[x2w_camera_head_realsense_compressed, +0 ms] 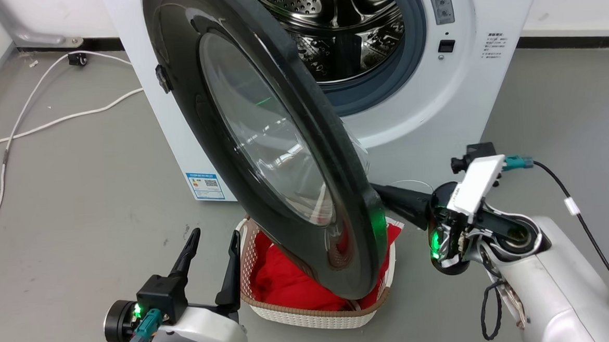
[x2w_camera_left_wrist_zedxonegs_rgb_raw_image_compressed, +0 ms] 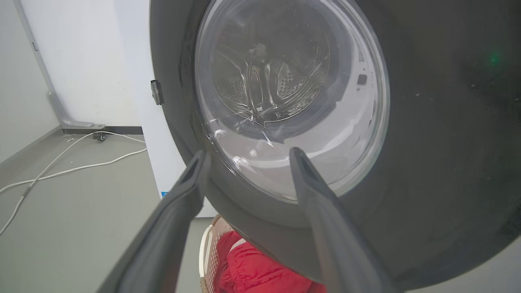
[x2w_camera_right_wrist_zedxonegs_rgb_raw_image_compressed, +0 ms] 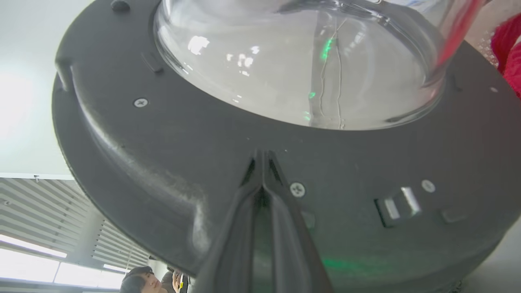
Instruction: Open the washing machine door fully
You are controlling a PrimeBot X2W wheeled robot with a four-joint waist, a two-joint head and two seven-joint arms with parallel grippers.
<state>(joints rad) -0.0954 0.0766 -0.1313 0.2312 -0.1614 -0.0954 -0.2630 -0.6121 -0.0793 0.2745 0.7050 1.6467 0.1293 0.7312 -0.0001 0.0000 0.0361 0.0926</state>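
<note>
Glossy black plastic washing machine door [x2w_camera_head_realsense_compressed: 261, 142], clear glass centre; perforated steel drum [x2w_camera_head_realsense_compressed: 339, 28].

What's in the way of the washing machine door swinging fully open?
The left gripper, fingers open, hangs before the outer face of the washing machine door, likely in its swing path. A basket of red cloth sits under the door's lower edge; contact cannot be told.

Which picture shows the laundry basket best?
The head view: the basket shows its front wall and rim, though the washing machine door hides its middle. The left wrist view catches one corner; the right wrist view a sliver of red cloth.
</note>
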